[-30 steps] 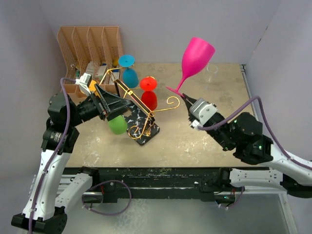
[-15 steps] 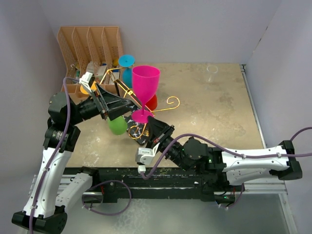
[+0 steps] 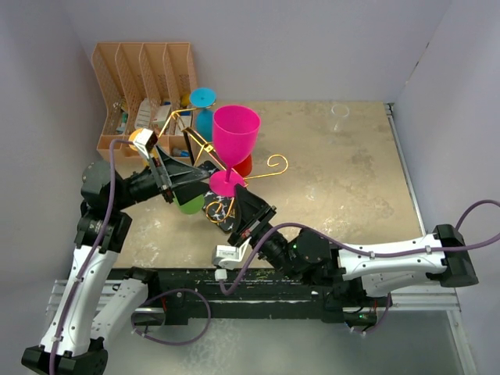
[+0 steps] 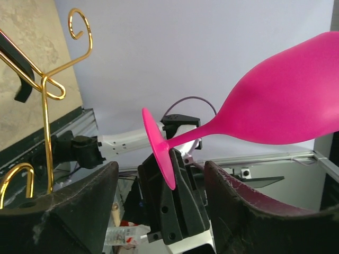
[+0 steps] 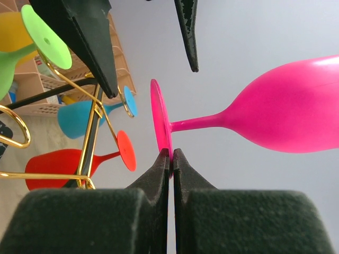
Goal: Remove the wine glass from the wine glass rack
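Observation:
A pink wine glass [image 3: 236,131] is held upright in the air above the wine glass rack [image 3: 221,212], a gold wire stand on a black marbled base. My right gripper [image 3: 237,191] is shut on the rim of its round foot [image 5: 160,124], and the same grip shows in the right wrist view [image 5: 171,153]. My left gripper [image 3: 208,173] is open. In the left wrist view its fingers [image 4: 79,201] stand either side of the pink foot [image 4: 159,153] without touching it. Gold rack arms [image 4: 45,106] rise at the left.
Green [image 3: 187,205], red [image 3: 243,165] and blue [image 3: 205,109] glasses hang on the rack. An orange-brown slotted organiser [image 3: 144,74] with small items stands at the back left. A small clear glass [image 3: 340,109] sits at the back right. Grey walls close three sides.
The right arm has swung the pink glass from the right side to the middle, above the rack. The left gripper's jaws have narrowed and now flank the glass's foot.

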Action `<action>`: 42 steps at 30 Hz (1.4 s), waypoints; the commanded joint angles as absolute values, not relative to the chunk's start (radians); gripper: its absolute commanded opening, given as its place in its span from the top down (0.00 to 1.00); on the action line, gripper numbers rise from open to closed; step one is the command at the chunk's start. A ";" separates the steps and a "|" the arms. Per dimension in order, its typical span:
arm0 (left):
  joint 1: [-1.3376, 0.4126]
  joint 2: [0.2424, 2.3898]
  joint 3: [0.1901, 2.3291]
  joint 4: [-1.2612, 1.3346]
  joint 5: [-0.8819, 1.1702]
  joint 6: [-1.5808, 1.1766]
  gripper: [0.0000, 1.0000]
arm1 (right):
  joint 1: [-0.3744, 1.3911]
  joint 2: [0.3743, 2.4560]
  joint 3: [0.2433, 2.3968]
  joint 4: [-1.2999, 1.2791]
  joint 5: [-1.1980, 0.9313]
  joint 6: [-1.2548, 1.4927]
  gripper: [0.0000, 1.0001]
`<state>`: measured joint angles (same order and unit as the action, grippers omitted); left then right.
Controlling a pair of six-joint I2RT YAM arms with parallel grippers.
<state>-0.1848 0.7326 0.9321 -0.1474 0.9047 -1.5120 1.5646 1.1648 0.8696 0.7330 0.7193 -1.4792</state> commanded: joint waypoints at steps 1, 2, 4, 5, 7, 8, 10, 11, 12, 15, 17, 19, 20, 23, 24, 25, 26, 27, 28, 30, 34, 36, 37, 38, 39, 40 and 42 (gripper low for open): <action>-0.188 0.705 0.920 -0.036 0.921 -1.657 0.33 | 1.575 1.163 0.869 0.912 0.734 -1.553 1.00; -0.188 0.705 0.921 -0.044 0.923 -1.660 0.33 | 1.578 1.168 0.868 0.921 0.734 -1.560 1.00; -0.189 0.704 0.923 -0.047 0.926 -1.667 0.36 | 1.582 1.177 0.864 0.936 0.733 -1.574 1.00; -0.188 0.703 0.921 -0.047 0.926 -1.673 0.38 | 1.585 1.181 0.860 0.948 0.732 -1.584 1.00; -0.189 0.703 0.915 -0.043 0.929 -1.683 0.39 | 1.590 1.193 0.850 0.973 0.729 -1.607 1.00; -0.189 0.702 0.912 -0.041 0.929 -1.686 0.40 | 1.592 1.199 0.846 0.983 0.728 -1.618 1.00; -0.189 0.701 0.909 -0.040 0.934 -1.689 0.41 | 1.595 1.211 0.840 1.007 0.726 -1.638 1.00; -0.188 0.700 0.907 -0.040 0.936 -1.691 0.42 | 1.597 1.215 0.838 1.016 0.726 -1.649 1.00; -0.189 0.698 0.905 -0.040 0.934 -1.693 0.42 | 1.599 1.221 0.837 1.020 0.726 -1.655 1.00; -0.189 0.693 0.894 -0.034 0.936 -1.705 0.43 | 1.603 1.238 0.836 1.044 0.724 -1.672 1.00; -0.189 0.689 0.889 -0.029 0.938 -1.712 0.45 | 1.605 1.249 0.837 1.056 0.725 -1.683 1.00; -0.188 0.686 0.883 -0.019 0.940 -1.721 0.53 | 1.606 1.259 0.841 1.069 0.723 -1.692 1.00; -0.188 0.686 0.881 -0.016 0.942 -1.724 0.57 | 1.606 1.266 0.845 1.073 0.725 -1.695 1.00; -0.188 0.685 0.871 0.005 0.948 -1.733 0.79 | 1.606 1.282 0.852 1.091 0.727 -1.705 1.00; -0.189 0.685 0.867 0.016 0.950 -1.739 0.89 | 1.606 1.286 0.853 1.096 0.728 -1.708 1.00; -0.188 0.685 0.863 0.024 0.952 -1.744 0.97 | 1.606 1.289 0.853 1.099 0.729 -1.709 1.00; -0.189 0.683 0.860 0.027 0.953 -1.745 1.00 | 1.606 1.289 0.852 1.105 0.730 -1.710 1.00; -0.189 0.681 0.857 0.033 0.951 -1.746 1.00 | 1.606 1.287 0.851 1.107 0.731 -1.710 1.00; -0.188 0.679 0.855 0.039 0.950 -1.748 1.00 | 1.606 1.285 0.851 1.108 0.732 -1.709 1.00; -0.188 0.674 0.844 0.054 0.946 -1.753 1.00 | 1.606 1.280 0.846 1.112 0.738 -1.707 1.00; -0.189 0.660 0.802 0.134 0.929 -1.795 1.00 | 1.608 1.260 0.831 1.157 0.773 -1.699 0.75; -0.188 0.653 0.772 0.186 0.913 -1.827 1.00 | 1.613 1.240 0.821 1.169 0.818 -1.679 0.55; -0.189 0.649 0.757 0.209 0.906 -1.838 1.00 | 1.618 1.225 0.811 1.170 0.844 -1.670 0.50; -0.189 0.646 0.744 0.230 0.897 -1.848 1.00 | 1.626 1.208 0.798 1.172 0.875 -1.665 0.48; -0.188 0.644 0.726 0.252 0.890 -1.856 1.00 | 1.636 1.188 0.783 1.171 0.907 -1.658 0.46; -0.189 0.646 0.714 0.275 0.882 -1.865 1.00 | 1.650 1.165 0.767 1.169 0.939 -1.655 0.45; -0.189 0.646 0.692 0.324 0.866 -1.877 1.00 | 1.673 1.117 0.741 1.157 1.014 -1.642 0.44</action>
